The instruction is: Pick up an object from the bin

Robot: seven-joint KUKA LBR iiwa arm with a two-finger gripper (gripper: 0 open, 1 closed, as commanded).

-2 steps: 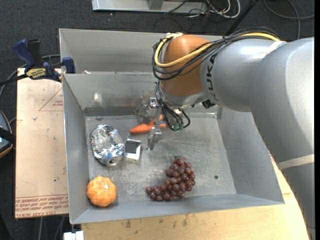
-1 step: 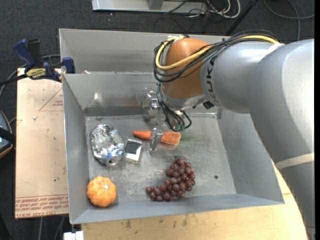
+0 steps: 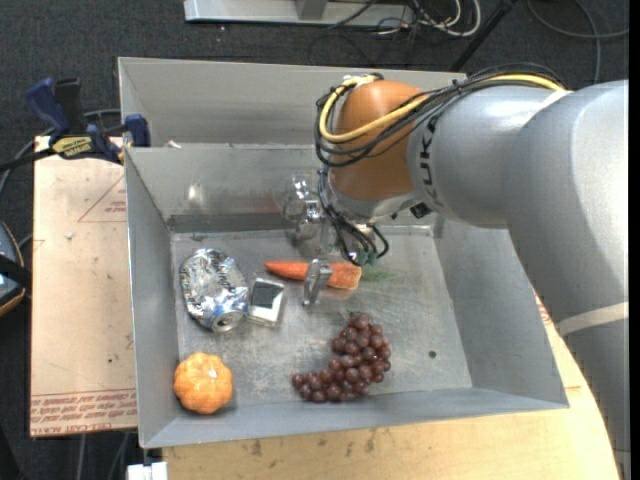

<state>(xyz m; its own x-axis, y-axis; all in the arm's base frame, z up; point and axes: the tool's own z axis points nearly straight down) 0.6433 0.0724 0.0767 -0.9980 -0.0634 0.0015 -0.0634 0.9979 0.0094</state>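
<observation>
The orange carrot [image 3: 288, 269] lies mid-floor in the bin [image 3: 440, 313], the pincer [image 3: 310, 258] standing apart astride it, a small silver block [image 3: 266, 301] and a crushed can [image 3: 212, 288] toward the left wall, purple grapes [image 3: 352, 360] by the front edge.

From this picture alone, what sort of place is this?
Probably a robotics lab: a robot arm hangs over a metal bin holding a carrot and grapes, with cables on the floor behind.
</observation>
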